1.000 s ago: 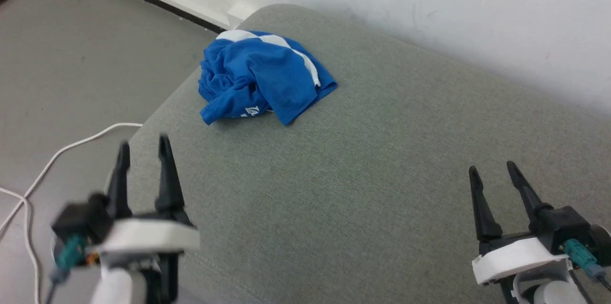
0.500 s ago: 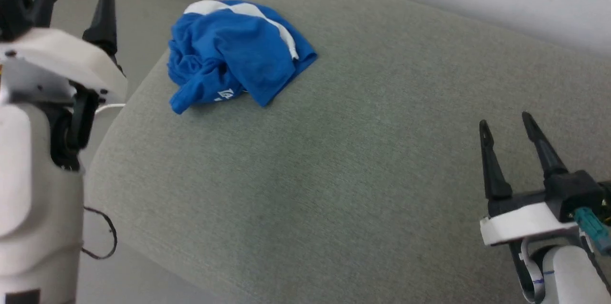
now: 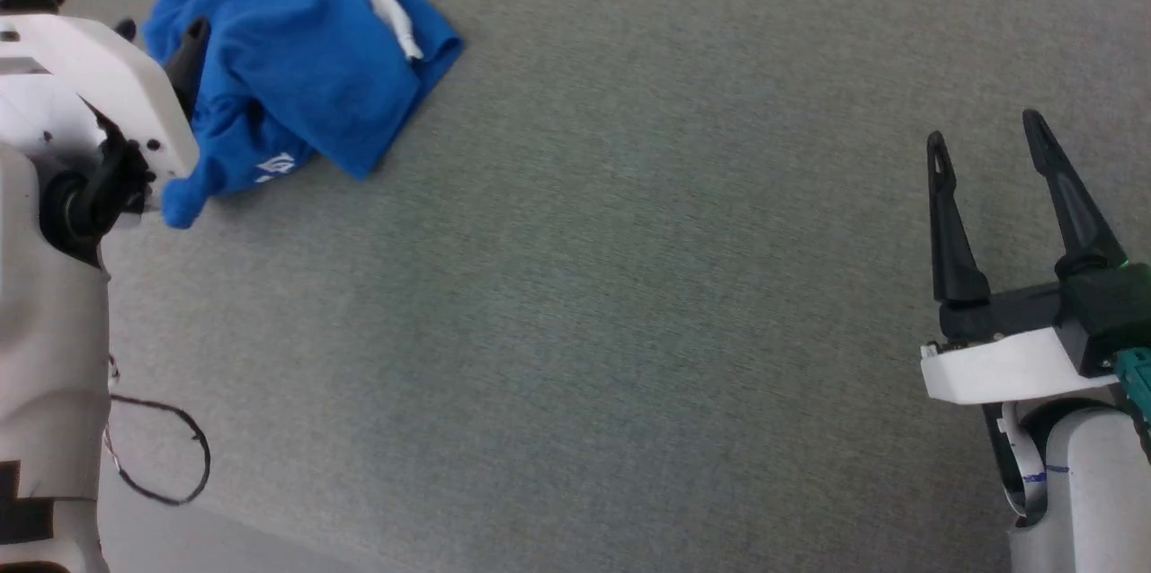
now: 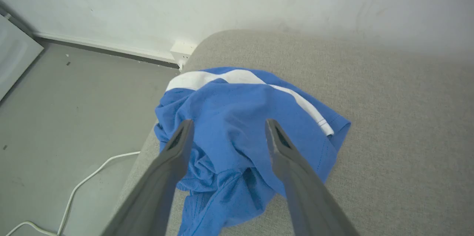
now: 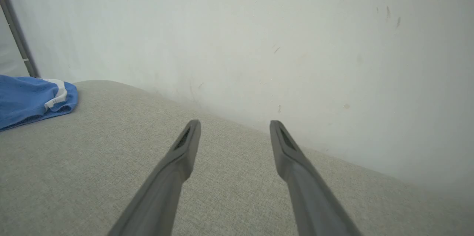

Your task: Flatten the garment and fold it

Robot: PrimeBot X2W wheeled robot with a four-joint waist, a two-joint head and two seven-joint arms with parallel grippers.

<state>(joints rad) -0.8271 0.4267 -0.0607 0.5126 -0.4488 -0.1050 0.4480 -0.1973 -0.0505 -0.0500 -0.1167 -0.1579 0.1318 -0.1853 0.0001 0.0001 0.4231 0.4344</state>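
Left end effector (image 4: 228,123), spread over the crumpled blue shorts (image 4: 237,91), should pinch one hem, not the bunch. Right end effector (image 3: 985,128) is spread too.

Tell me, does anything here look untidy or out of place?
Yes. The blue shorts lie crumpled in a heap, not flat, right at the corner of the grey cushion, with bunched folds at its edge. The left gripper, open, points at them.

Royal-blue garment (image 3: 306,78) with white stripe and small white print, on plain grey-green woven cushion (image 3: 629,285); beside the cushion, dull grey floor (image 4: 74,117); behind it, off-white wall (image 5: 259,43).
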